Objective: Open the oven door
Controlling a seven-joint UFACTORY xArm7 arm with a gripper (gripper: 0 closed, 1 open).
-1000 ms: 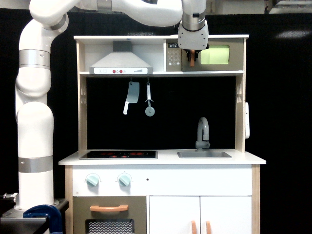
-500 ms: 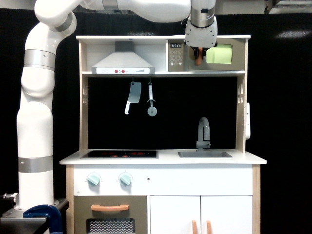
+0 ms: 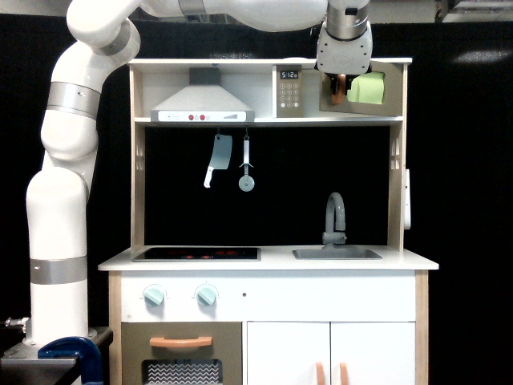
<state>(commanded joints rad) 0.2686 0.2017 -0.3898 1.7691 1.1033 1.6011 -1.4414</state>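
Against black backdrop, gripper [image 3: 340, 89] clasps the part-open oven door [image 3: 365, 91] handle beside "5:12" display [image 3: 289, 74].

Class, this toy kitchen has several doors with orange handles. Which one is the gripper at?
The small oven door with the lime-green window, on the top shelf: the gripper is at its vertical orange handle. The other doors sit below the counter.

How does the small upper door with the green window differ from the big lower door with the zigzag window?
The oven door sits top right, swung partly open, with a vertical orange handle at the gripper. The lower door is bigger, shut, with a horizontal orange handle and zigzag window. Both are grey-brown.
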